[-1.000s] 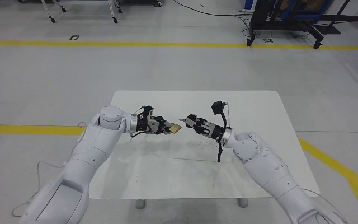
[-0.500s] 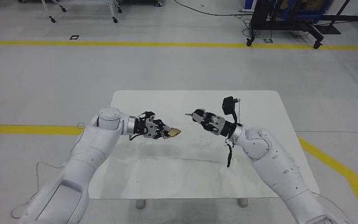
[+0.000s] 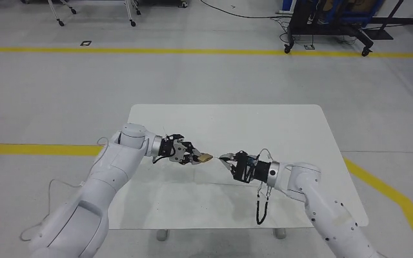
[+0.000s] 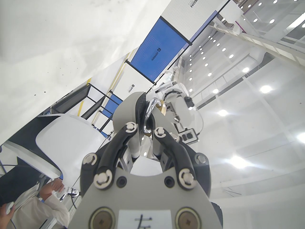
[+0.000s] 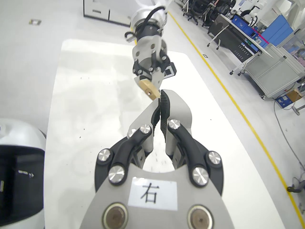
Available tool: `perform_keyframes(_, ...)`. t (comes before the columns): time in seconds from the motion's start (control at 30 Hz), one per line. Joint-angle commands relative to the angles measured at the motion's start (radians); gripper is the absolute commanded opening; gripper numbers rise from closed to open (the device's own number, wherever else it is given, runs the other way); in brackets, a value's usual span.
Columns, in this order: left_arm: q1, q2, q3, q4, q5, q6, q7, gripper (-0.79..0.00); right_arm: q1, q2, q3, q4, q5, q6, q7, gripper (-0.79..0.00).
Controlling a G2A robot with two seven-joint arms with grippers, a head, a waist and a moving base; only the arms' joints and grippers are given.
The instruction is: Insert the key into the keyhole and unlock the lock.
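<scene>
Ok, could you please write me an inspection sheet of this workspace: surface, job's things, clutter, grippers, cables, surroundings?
surface: white table; small dark specks on it in the right wrist view.
job's things: brass lock held above the table, keyhole face toward the right gripper; key shows as a small pale tip close to the lock; contact cannot be told.
clutter: nothing seen.
grippers: left gripper shut on the lock's shackle; right gripper pads pressed together on the key.
cables: black cable hangs from the right arm.
surroundings: yellow floor lines; black wheeled frame.
</scene>
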Motion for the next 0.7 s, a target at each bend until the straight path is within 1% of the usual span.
perform_keyframes(0.0, -0.005, -0.003, 0.01, 0.012, -0.001, -0.001, -0.001, -0.785, 0.006, -0.001, -0.024, -0.005, -0.052, 0.012, 0.017, -0.785)
perform_keyframes(0.17, -0.018, -0.009, 0.029, 0.033, 0.002, -0.002, -0.002, -0.785, 0.013, -0.004, -0.061, -0.018, -0.108, 0.053, 0.025, -0.785)
perform_keyframes(0.37, -0.025, -0.016, 0.043, 0.045, 0.01, -0.005, -0.005, -0.785, 0.007, -0.001, -0.062, -0.033, -0.152, 0.074, 0.012, -0.785)
perform_keyframes(0.67, -0.033, -0.024, 0.064, 0.066, -0.004, -0.011, -0.011, -0.785, 0.012, 0.001, -0.079, -0.043, -0.201, 0.078, 0.037, -0.785)
